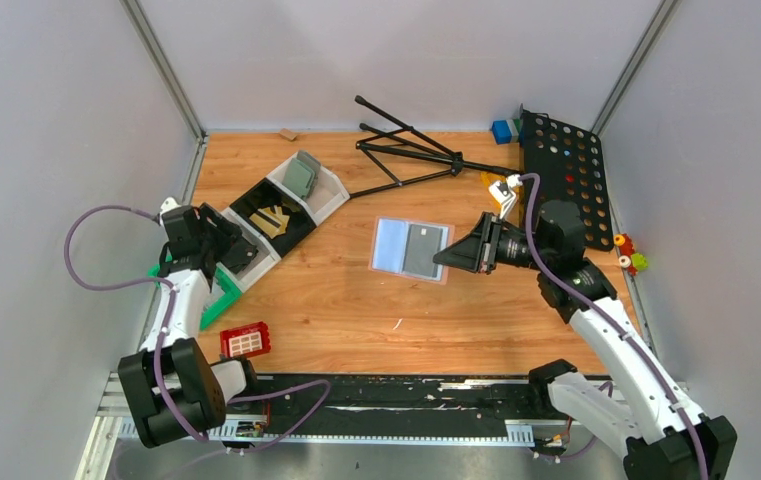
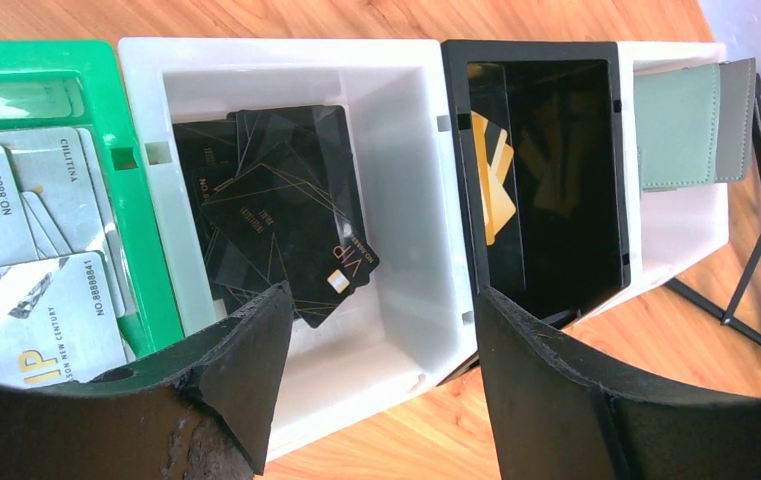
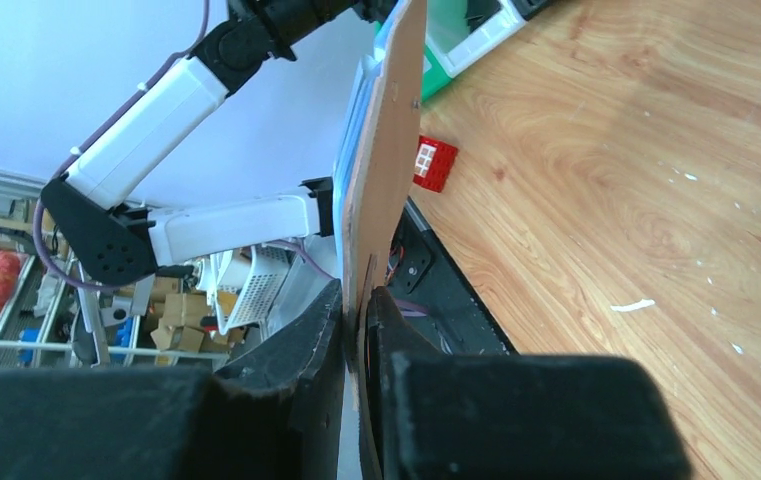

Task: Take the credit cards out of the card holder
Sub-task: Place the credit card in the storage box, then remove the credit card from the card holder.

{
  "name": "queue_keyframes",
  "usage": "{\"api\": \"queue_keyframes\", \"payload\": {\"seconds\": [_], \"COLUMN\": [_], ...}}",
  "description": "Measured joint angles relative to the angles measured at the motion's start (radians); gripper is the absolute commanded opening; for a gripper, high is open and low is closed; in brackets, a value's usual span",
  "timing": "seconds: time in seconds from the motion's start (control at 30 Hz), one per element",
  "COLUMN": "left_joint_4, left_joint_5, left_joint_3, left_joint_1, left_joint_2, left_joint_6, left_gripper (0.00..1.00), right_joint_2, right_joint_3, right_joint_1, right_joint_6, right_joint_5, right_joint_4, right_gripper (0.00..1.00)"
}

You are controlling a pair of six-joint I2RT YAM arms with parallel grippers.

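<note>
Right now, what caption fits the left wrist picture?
Open left jaws hover over a white bin of black cards, between a green bin and a black bin.

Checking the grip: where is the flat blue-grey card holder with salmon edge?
The blue-grey card holder is near the centre of the top view, its right edge pinched in the right hand.

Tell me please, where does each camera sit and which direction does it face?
Top external: above and behind the bases, looking down on the table; both arms show.
Left wrist: looks down past the open left gripper at the credit cards in a white bin.
Right wrist: looking along the right gripper, shut on the card holder; the left arm shows behind.
Shared: top and right wrist both show the card holder.
</note>
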Motion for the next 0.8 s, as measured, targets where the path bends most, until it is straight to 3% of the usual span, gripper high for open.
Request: {"api": "queue_keyframes", "payload": {"seconds": [0.37,0.8], "left_joint_4": [0.025,-0.111], "left_joint_5": [0.083,0.249], "left_joint_3": [-0.012,-0.013], "left_joint_1": [0.000,-0.019], "left_joint_2": [-0.003,-0.230], "left_joint_6": [-0.007,0.015], "left_gripper": [0.74,0.74], "right_joint_2": [0.023,0.051], "right_joint_3": [-0.187,-0.091], "right_joint_1": [-0.130,-0.129], "right_joint_6": [0.099,-0.155], "right_joint_5": [-0.035,0.039], "right_joint_4": [0.085,-0.171], "right_gripper": [0.00,0.00]}}
